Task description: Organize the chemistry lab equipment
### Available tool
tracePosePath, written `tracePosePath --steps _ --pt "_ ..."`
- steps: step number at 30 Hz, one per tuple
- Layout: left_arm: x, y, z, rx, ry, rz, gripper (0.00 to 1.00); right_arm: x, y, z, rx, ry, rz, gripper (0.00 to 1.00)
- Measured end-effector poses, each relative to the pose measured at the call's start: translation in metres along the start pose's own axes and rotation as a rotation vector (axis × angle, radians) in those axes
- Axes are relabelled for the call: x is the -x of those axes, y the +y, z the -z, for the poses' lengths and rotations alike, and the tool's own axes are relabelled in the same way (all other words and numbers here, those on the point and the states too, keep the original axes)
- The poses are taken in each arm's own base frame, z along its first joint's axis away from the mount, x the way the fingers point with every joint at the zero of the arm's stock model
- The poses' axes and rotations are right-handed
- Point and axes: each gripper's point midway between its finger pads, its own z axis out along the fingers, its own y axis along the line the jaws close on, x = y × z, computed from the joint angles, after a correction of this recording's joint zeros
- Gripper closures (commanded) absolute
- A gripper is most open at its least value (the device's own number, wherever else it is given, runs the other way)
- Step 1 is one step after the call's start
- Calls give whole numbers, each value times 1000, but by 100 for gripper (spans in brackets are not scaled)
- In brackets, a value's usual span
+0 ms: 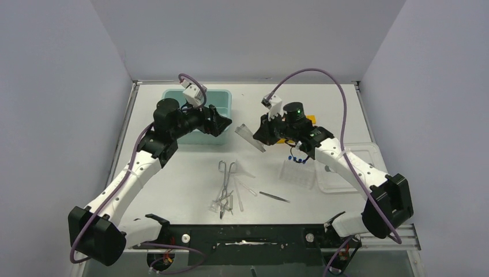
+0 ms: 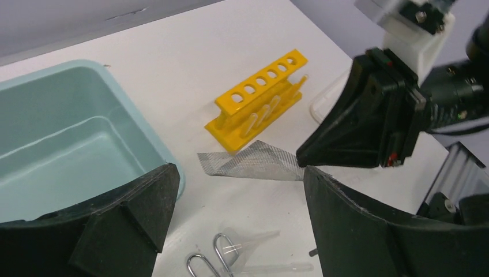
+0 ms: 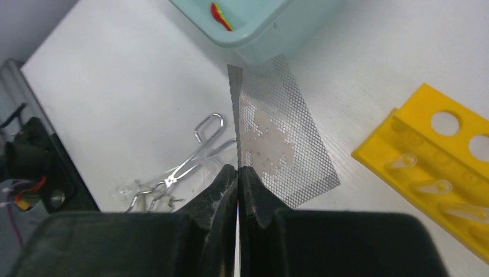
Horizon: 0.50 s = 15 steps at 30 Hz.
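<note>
Top view: my right gripper [image 1: 258,135], clenched on a grey wire-mesh square [image 1: 249,138], holds it mid-frame. The teal plastic tub [image 1: 196,98] lies upper left, and my splayed left gripper [image 1: 224,122] sits between them.

Left wrist: the mesh stretches leftward, just ahead of my own fingers, with the yellow tube rack [image 2: 259,104] behind it.

Right wrist: the metal scissor-like forceps [image 3: 184,167] lie lower left, apart.

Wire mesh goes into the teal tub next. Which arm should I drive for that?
Right. The right gripper has its jaws shut on the edge of the wire mesh, holding it close beside the teal tub. The left gripper is open and empty, so using it would mean a handover.
</note>
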Motion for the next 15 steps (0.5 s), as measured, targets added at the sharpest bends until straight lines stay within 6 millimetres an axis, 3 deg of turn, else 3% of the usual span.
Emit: tracePosePath --steps 5,10,15 --pt "11 -27 1 -180 4 -96 20 30 13 18 161 -73 -26 100" --pt "27 -36 12 -328 -20 -170 20 49 28 39 327 -128 -46 100" --pt "27 -47 22 -439 -16 -220 19 64 46 58 453 -183 -49 100"
